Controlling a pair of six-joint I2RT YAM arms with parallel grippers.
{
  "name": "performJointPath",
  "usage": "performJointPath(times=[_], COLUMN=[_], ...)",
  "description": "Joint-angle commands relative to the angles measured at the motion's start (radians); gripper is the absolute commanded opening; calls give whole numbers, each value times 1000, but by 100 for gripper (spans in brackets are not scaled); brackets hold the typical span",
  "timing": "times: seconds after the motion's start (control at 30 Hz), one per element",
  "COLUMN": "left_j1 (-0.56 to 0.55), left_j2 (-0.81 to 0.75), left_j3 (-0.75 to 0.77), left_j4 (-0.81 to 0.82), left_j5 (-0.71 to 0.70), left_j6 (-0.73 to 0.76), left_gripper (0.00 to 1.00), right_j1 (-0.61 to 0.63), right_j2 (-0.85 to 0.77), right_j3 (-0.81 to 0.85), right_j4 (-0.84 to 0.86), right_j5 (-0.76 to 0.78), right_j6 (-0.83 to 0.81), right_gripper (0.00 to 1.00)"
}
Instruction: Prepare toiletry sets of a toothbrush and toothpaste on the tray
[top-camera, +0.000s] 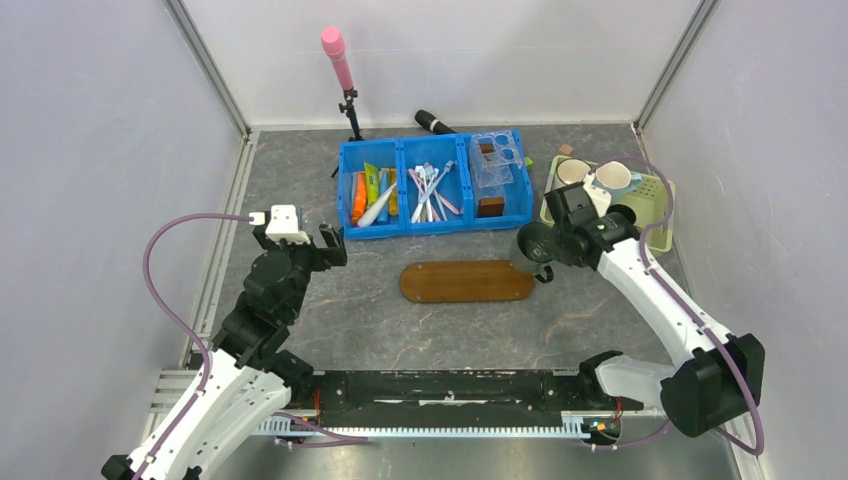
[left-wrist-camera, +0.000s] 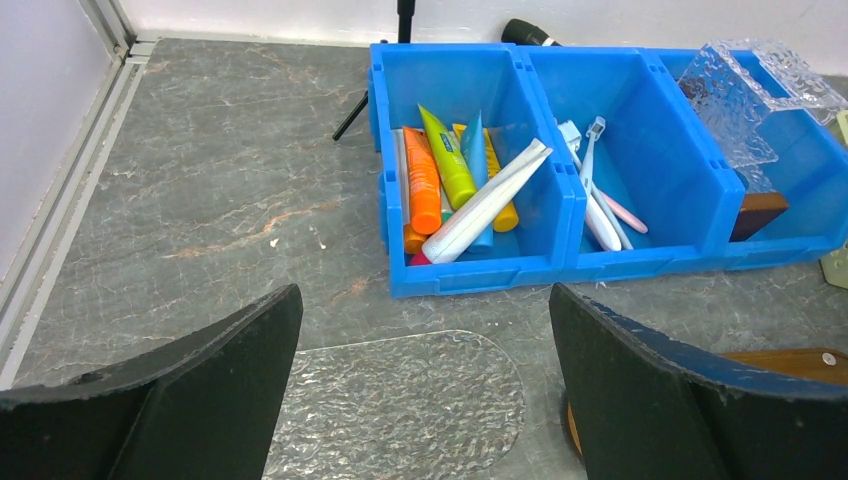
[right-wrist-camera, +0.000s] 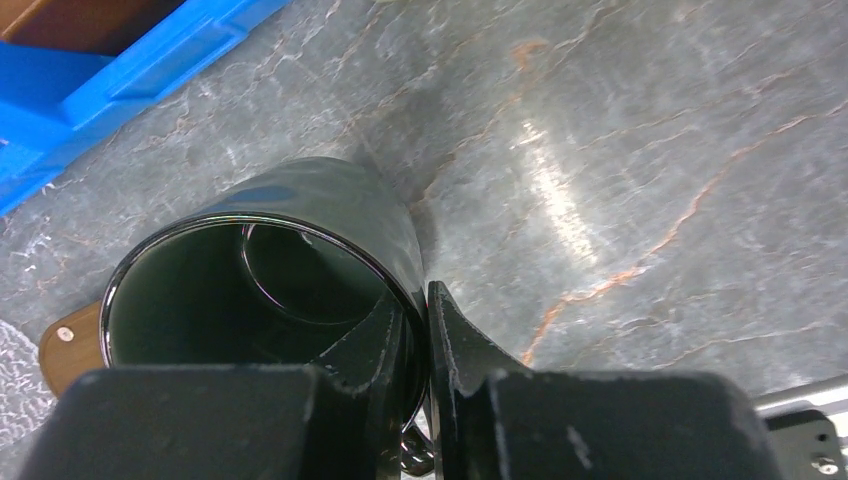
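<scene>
Grey marbled tabletop (top-camera: 400, 330). Toothpaste sits in the left compartment of the bin (left-wrist-camera: 480, 275): green tube (left-wrist-camera: 447, 155) in the pile, white tube (left-wrist-camera: 490, 200) lying across the top. I reckon both are light, soft and slick; pinch mid-body, gently. Toothbrush (left-wrist-camera: 591, 155) is in the middle compartment, thin and stiff, likely to roll; take it mid-handle. Tray (top-camera: 466, 281) in front of bin, bare. Left gripper (left-wrist-camera: 425, 300) wide open by the bin's left end. Right gripper (right-wrist-camera: 425, 330) is pinching the wall of a dark mug (right-wrist-camera: 330, 210) beside the tray's right end. Tube caps buried, bristles too small to read

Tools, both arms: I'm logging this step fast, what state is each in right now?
Left tool: open, holding nothing.
Right tool: closed on the wall of the black mug.
</scene>
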Motion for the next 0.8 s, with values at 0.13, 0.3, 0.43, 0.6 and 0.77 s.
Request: performJointPath(times=[0.13, 0.3, 0.43, 0.6, 0.77], left_j1=[-7, -23, -37, -42, -42], left_j2=[-11, -12, -14, -19, -25], left_j3=[2, 1, 0, 0, -1], left_j4=[30, 30, 32, 32, 29], left_j5=[6, 2, 1, -4, -11], left_j6=[-10, -12, -11, -10, -10], left_gripper=[100, 100, 100, 100, 100], right_j1=[127, 165, 191, 217, 239], right_j2=[30, 28, 38, 58, 65], right_j3=[-49, -79, -88, -84, -83], right_j4=[100, 99, 93, 78, 58], right_j5=[63, 95, 105, 113, 136], right_j6=[219, 273, 290, 303, 324], right_gripper=[0, 0, 0, 0, 0])
